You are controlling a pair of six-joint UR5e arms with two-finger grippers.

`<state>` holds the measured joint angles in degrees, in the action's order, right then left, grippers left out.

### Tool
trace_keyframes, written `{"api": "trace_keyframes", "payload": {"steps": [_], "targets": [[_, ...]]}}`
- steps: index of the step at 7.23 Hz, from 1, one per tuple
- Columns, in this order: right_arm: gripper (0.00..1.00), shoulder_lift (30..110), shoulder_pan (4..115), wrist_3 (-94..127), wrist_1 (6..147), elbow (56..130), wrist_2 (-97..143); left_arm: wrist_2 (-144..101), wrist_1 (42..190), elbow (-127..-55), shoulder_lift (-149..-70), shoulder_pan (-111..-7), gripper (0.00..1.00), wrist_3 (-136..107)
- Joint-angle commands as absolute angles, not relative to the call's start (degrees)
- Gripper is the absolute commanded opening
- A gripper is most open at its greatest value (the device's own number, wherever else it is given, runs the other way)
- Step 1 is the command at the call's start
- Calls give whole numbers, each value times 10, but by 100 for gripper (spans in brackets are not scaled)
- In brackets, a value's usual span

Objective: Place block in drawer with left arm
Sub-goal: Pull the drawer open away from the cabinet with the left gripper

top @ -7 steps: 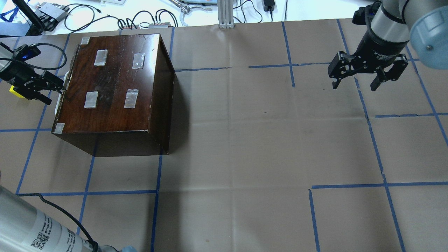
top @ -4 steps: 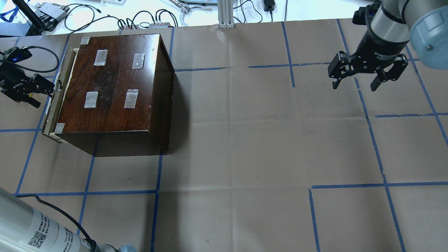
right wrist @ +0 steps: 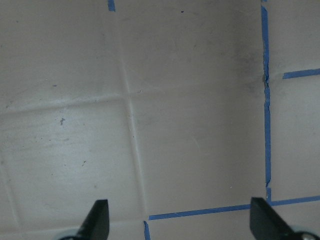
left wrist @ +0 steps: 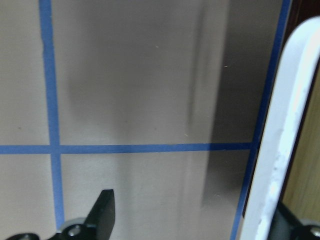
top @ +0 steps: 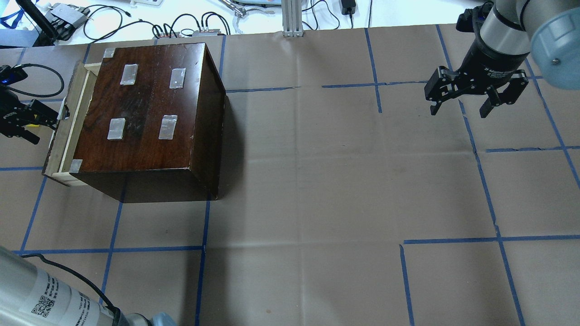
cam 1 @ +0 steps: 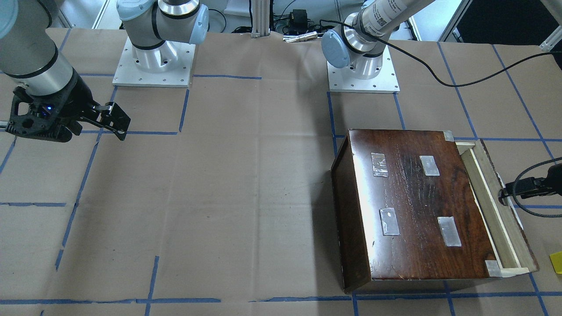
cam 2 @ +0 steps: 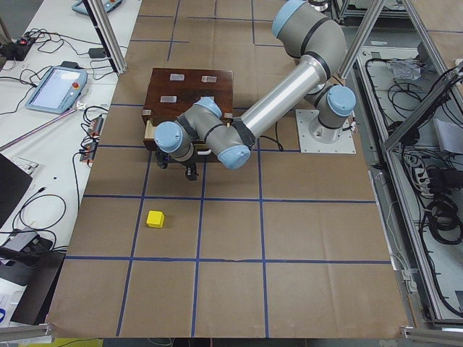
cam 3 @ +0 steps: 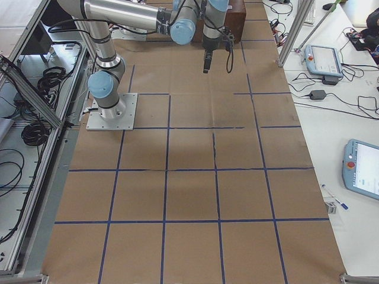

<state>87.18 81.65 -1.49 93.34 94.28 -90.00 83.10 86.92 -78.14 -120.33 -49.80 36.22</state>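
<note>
**Left tool hooked at the drawer handle, block waiting on the surface**

My left tool point(top: 45, 128) is spread wide and holds nothing. In the wrist view one finger sits behind the white handle point(left wrist: 280, 140) and the other is well out over bare paper, so it looks hooked on rather than clamped. The handle belongs to the drawer point(top: 56, 140), which stands partly out of the dark wooden box point(top: 145, 108) and shows only a narrow strip of pale interior. I judge that gap tight for a drop from above.

The block point(cam 2: 155, 218) lies on the brown-paper surface point(top: 317, 181), out past the drawer front and well apart from the box, sitting flat and untouched.

It looks like a small rigid cube, probably light, with flat and possibly smooth faces. I would come straight down and close on two opposite side faces, centred, so it cannot twist or squirt out.

My right tool point(top: 458, 111) hangs wide open and empty on the far side.
</note>
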Motion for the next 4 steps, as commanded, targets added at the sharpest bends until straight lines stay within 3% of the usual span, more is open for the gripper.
{"api": "trace_keyframes", "payload": {"steps": [1, 4], "targets": [[100, 872, 817, -15, 933, 943, -900, 831, 869, -773, -1207, -483, 99, 373], [100, 872, 817, -15, 933, 942, -900, 837, 869, -769, -1210, -468, 99, 378]]}}
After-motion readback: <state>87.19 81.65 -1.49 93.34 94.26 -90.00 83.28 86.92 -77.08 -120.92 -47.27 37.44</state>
